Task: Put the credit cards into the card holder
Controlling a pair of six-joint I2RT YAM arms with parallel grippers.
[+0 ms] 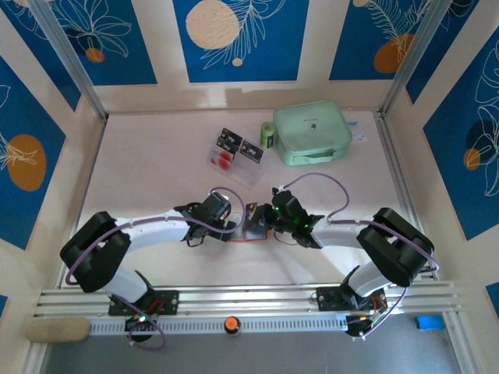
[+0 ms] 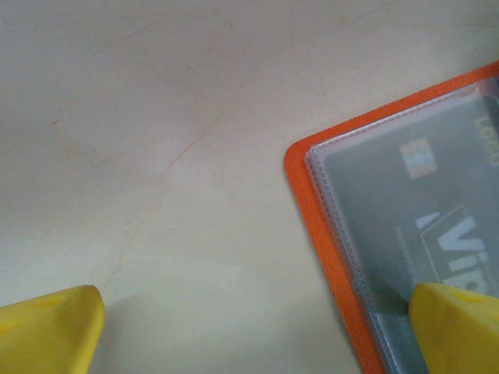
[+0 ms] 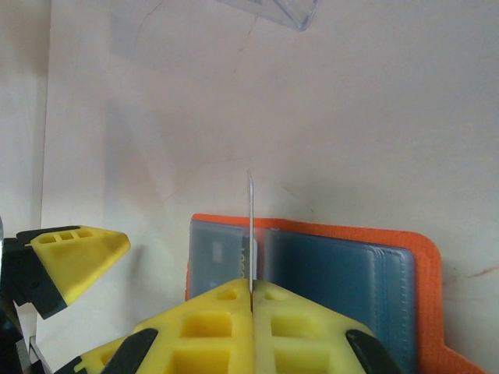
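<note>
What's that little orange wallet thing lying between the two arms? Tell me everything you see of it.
The card holder lies open on the table. Its orange-red cover has rounded corners; inside are grey-blue, see-through plastic pockets, one holding a chip card. One finger of the left pincer overlaps a pocket's edge. The right pincer holds a second card edge-on above it.

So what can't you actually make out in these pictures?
Held card: edge-on in the right wrist view, in the right pincer; face hidden.
Holder: in the top view the left pincer and right pincer cover most of it.
Pocketed card: print cut off by the left wrist view's edge, dulled by pocket plastic.
Spare cards: too small in the top view to read.
</note>
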